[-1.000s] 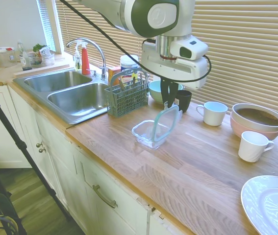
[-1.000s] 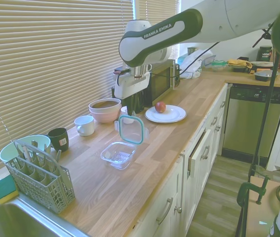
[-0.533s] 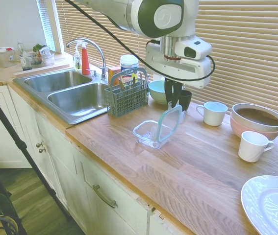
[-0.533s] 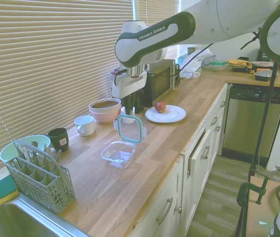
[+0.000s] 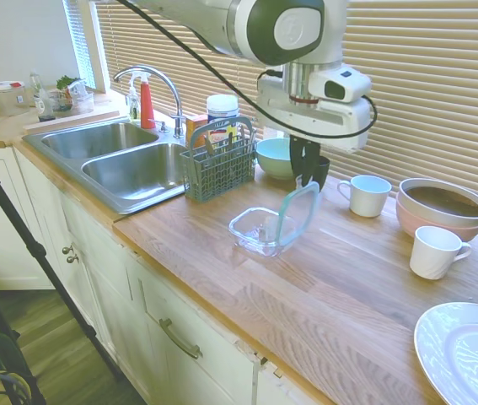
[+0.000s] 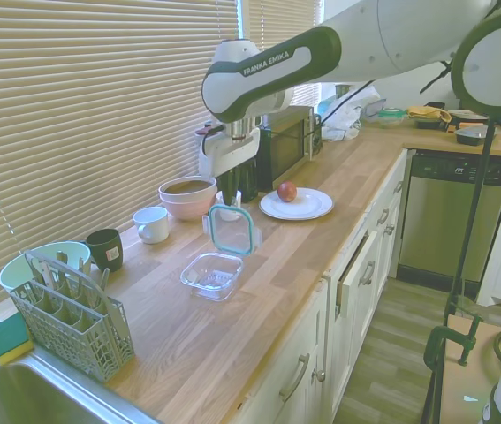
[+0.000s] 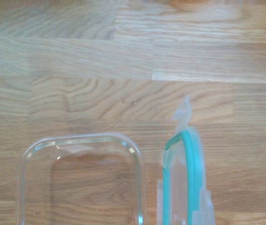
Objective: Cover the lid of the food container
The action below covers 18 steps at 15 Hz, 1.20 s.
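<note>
the gripper (image 5: 309,180) is pinched shut on the top edge of the lid (image 5: 298,216), which hangs on edge just right of centre in the first exterior view. over the last second the arm has carried the lid toward the right of that frame: it was already held on edge by the food container's right side, and now it sits about as high, a little further right, beside the container's right rim. in the second exterior view the lid (image 6: 233,230) stands above and behind the container (image 6: 212,274), near the frame's centre. the wrist view shows the teal rim (image 7: 184,183) edge-on next to the clear container wall (image 7: 137,173), at the lower middle. the container is not yet covered; judging by this, the lid still needs tipping flat and centring over the opening before lowering.
</note>
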### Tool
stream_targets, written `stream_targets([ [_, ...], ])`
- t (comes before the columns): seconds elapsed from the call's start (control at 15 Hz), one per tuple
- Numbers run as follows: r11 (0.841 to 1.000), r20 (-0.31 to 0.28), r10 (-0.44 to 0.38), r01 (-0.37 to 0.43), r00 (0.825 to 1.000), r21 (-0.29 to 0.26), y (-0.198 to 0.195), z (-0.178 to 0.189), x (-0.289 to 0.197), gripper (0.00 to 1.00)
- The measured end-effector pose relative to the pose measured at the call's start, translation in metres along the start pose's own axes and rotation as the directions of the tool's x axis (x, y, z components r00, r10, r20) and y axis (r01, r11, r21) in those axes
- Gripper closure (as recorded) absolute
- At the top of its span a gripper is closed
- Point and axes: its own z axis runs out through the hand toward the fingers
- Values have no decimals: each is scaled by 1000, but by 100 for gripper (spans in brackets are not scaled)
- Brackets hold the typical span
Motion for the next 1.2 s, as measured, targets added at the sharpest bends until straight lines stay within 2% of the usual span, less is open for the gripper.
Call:
stream_targets([
  [0.53, 999, 7, -27, 27, 1000, -18, -19, -7, 7, 100],
  [1.2, 994, -6, -86, 86, 996, -73, -82, 5, -42, 100],
])
